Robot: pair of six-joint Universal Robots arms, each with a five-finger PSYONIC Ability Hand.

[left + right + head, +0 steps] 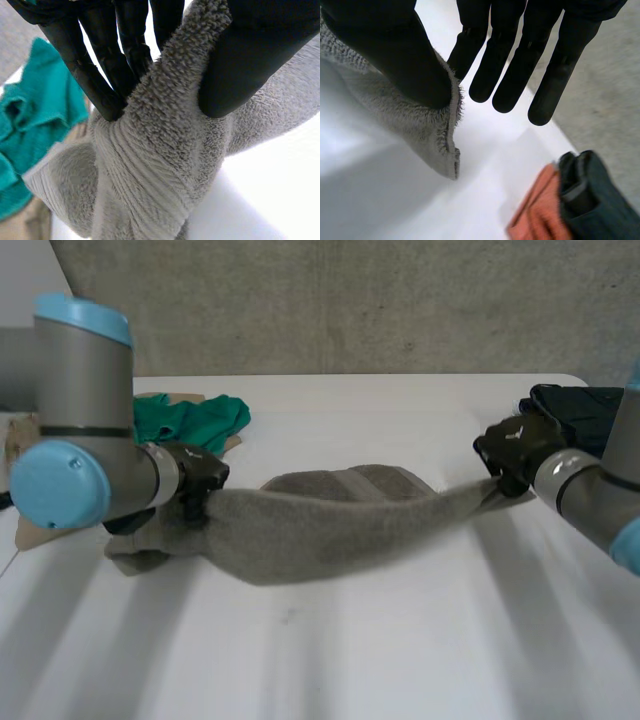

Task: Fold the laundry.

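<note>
Running crosswise, grey towel (330,525) spans left hand (200,480) to right hand (512,448).

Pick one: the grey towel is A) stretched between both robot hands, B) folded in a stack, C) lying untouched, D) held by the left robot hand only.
A: the grey towel spans from the left robot hand to the right robot hand, each pinching one end.

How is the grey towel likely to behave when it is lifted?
Probably floppy: the grey towel sags between the left robot hand and the right robot hand. Its looped pile looks rough, so it will likely not slip from a pinch. It seems thick, so perhaps rather heavy for cloth.
</note>
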